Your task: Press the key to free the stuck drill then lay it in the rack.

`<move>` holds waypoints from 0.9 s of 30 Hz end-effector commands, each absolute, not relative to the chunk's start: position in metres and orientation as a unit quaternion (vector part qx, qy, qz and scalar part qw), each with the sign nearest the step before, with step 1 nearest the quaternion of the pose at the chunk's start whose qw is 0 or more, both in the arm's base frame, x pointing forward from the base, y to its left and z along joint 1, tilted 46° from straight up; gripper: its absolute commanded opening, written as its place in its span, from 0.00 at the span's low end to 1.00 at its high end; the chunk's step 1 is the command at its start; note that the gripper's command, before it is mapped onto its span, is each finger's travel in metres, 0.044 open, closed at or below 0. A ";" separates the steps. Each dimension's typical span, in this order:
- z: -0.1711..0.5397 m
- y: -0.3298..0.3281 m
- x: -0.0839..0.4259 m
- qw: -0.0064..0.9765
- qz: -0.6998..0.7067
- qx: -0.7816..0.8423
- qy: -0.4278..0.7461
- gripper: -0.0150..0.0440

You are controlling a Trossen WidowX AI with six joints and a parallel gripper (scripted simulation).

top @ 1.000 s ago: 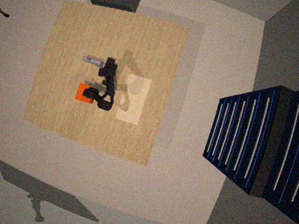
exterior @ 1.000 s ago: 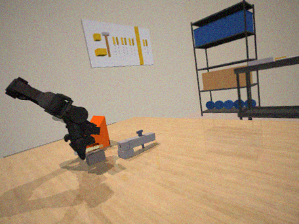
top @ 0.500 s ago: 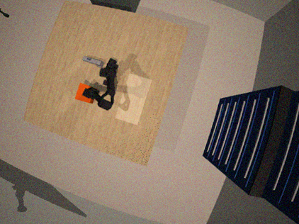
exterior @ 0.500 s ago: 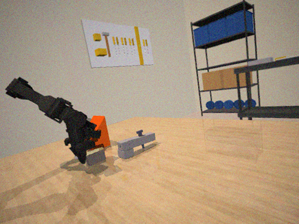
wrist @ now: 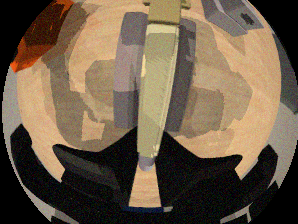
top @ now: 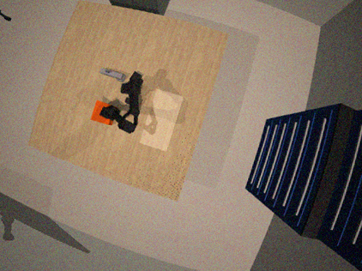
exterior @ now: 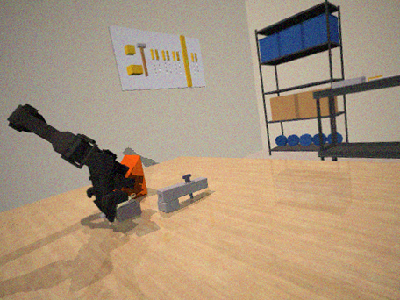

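A: From the left of the counter, then: the orange block (exterior: 134,175) sits near the left edge, and the arm is bent low right against it. The gripper (exterior: 114,205) is clenched on the drill (wrist: 156,90), a pale, slim tool running straight out from between the jaws in the wrist view.

B: And where does the drill sit on the counter?

A: Left of centre, just beside that orange block. Its far end reaches over a small grey holder (exterior: 128,209) resting on the wood. Whether the tip is seated in the holder or only above it, I cannot tell.

B: So the long axis is what matters here?

A: I'd say so. The drill's length lines up with the gripper's own reach, and it is already out of the fixture, so any move left to make is down into the holder, not a pull.

B: And further right?

A: The grey fixture with the key, a long low bar with a small dark knob (exterior: 187,177) on top, lies just right of the holder, toward the counter's middle. The rack is the small holder under the drill, which is already in line with it and needs at most lowering.
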State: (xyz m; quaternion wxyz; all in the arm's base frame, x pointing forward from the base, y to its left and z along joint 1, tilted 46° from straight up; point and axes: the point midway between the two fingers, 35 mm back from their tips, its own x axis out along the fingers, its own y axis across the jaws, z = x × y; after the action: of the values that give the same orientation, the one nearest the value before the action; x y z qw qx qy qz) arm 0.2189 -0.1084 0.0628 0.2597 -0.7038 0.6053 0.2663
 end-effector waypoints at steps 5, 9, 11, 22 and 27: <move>0.055 -0.109 0.215 0.261 0.271 -0.701 0.606 0.25; 0.054 -0.109 0.215 0.261 0.271 -0.701 0.606 0.25; 0.054 -0.108 0.215 0.261 0.271 -0.701 0.606 0.25; 0.060 -0.110 0.217 0.259 0.262 -0.704 0.607 0.70; 0.060 -0.110 0.217 0.259 0.262 -0.704 0.607 0.92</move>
State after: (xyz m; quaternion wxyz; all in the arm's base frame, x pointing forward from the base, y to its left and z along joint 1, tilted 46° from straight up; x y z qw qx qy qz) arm 0.2173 -0.1102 0.0595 0.2590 -0.7041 0.6071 0.2619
